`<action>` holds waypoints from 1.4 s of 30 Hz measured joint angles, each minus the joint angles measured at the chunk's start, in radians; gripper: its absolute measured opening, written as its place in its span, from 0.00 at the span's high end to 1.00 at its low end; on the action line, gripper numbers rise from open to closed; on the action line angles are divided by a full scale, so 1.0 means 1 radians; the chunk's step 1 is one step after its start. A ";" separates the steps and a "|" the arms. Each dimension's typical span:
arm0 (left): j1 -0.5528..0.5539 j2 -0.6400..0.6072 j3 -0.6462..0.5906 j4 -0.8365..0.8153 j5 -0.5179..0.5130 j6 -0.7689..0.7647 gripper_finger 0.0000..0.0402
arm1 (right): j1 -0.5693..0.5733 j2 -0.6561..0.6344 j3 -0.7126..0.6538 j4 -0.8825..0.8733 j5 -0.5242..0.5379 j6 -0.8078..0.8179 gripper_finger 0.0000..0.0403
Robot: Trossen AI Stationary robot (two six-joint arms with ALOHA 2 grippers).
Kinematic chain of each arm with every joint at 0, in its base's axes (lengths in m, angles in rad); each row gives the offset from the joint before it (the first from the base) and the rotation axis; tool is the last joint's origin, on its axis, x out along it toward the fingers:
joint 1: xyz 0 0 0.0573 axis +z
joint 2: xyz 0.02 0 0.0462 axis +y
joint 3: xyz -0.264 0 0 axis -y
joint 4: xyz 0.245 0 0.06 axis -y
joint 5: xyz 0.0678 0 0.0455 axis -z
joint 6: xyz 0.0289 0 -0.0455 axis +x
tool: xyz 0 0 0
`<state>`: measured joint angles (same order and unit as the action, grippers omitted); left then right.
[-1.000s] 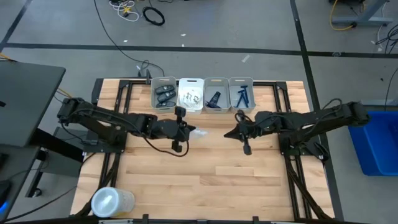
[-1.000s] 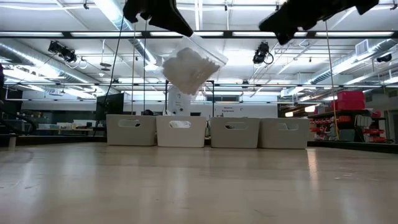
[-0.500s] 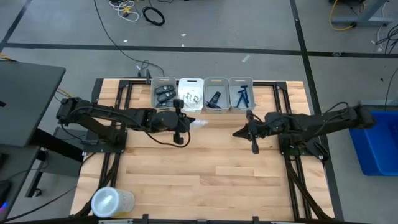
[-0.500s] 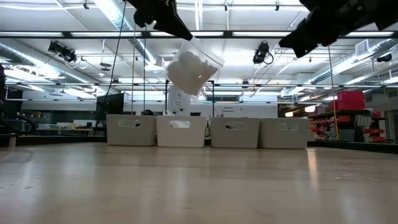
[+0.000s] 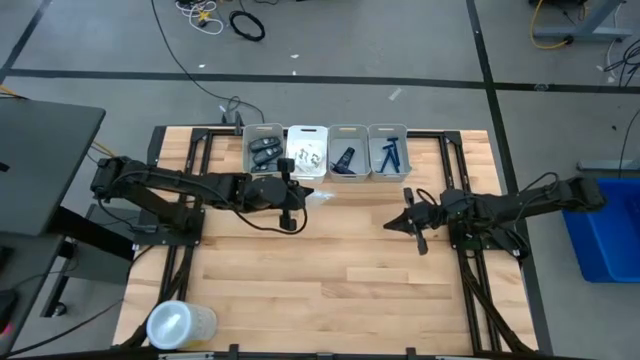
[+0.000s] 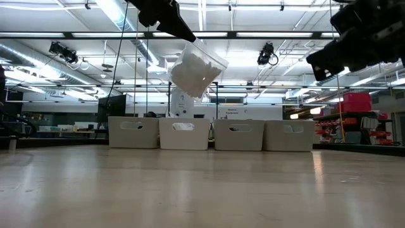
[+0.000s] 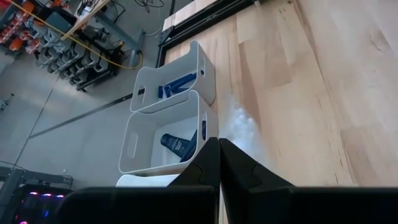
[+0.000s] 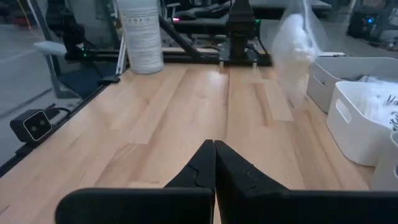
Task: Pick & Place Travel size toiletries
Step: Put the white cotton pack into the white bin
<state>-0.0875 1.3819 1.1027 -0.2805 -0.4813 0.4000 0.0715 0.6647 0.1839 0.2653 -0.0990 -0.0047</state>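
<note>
A pale butcher-block wooden table (image 5: pixel 330 270) carries a row of four small white rectangular plastic bins (image 5: pixel 327 152) along its far edge, already sorted by kind: dark oval cases (image 5: pixel 264 152) in the bin furthest toward the left arm, white crinkly packets with dark print (image 5: pixel 306 155) in the next, a dark blue item (image 5: pixel 345 159) in the third and thin blue razors (image 5: pixel 389 153) in the last. The two dark arms reach in from opposite sides. The left gripper (image 5: pixel 289 195) hangs just in front of the packet bin with its fingers pinched shut on the top edge of a clear plastic bag stuffed with white filling (image 6: pixel 195 66), which dangles tilted in mid-air, well above the tabletop in the low view. The bag looks light, soft and crushable, its film probably slippery, so a pinch on a gathered corner or seam seems the safest hold; it may swing or slump if carried fast. The right gripper (image 5: pixel 414 222) is drawing back and down over bare wood on its own side, jaws closed on nothing, well apart from the bins. The loose toiletries are small, light and mostly stiff; the packets would crumple, the razors are best taken by the handle
</note>
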 joint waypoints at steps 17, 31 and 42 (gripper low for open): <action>0.000 0.001 0.000 0.000 -0.028 -0.076 1.00 | 0.000 -0.193 -0.174 0.145 -0.043 0.026 1.00; 0.000 0.001 0.000 0.000 -0.042 -0.098 1.00 | 0.000 -0.353 -0.174 -0.070 0.030 -0.006 1.00; 0.000 0.001 -0.001 -0.002 -0.046 -0.116 1.00 | 0.000 -0.481 -0.174 -0.224 0.072 -0.011 1.00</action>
<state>-0.0879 1.3830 1.1019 -0.2825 -0.5278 0.2836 0.0711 0.1839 0.0097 0.0417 -0.0267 -0.0162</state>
